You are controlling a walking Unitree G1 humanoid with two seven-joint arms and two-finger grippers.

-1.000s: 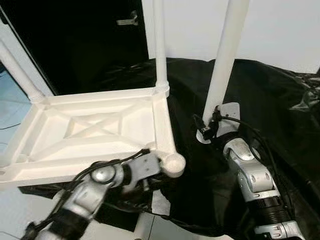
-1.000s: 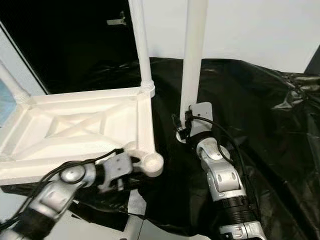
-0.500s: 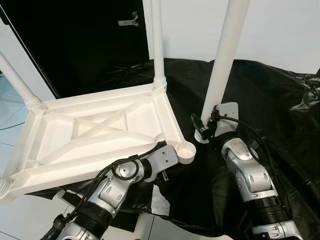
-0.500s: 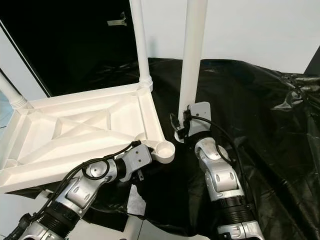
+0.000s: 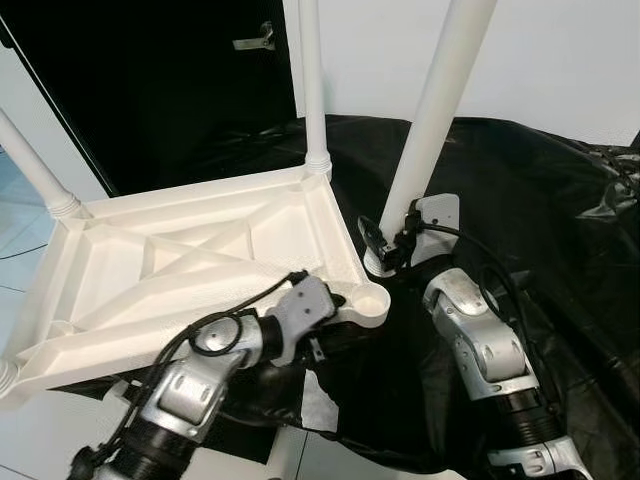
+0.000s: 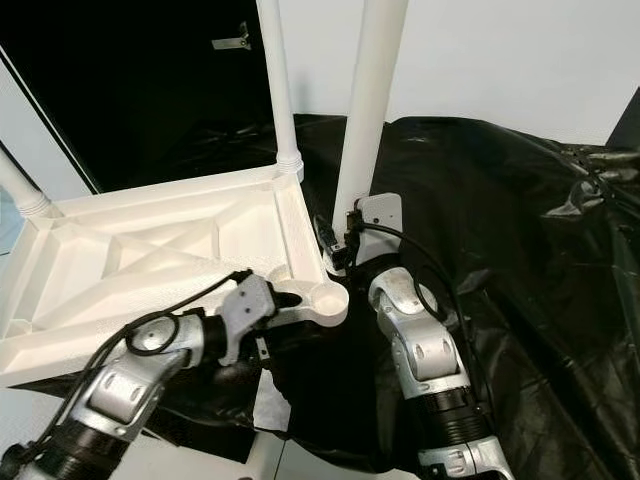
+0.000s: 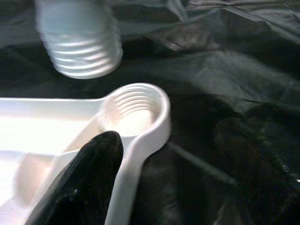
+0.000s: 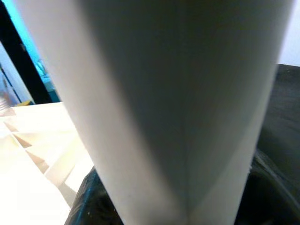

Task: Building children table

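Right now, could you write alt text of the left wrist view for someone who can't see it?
A white table leg's threaded end hangs just above the empty threaded corner socket of an upturned white table top, not yet screwed in. One black finger of the left gripper lies against the table top's rim near the socket, with crumpled black plastic sheet behind.

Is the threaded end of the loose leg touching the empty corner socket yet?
Apart. The left wrist view shows the leg's threaded end hanging clear of the socket.

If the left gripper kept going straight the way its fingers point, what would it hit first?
Probably the empty threaded socket at the tabletop's near corner, just beyond the left gripper's finger. Depth is unclear.
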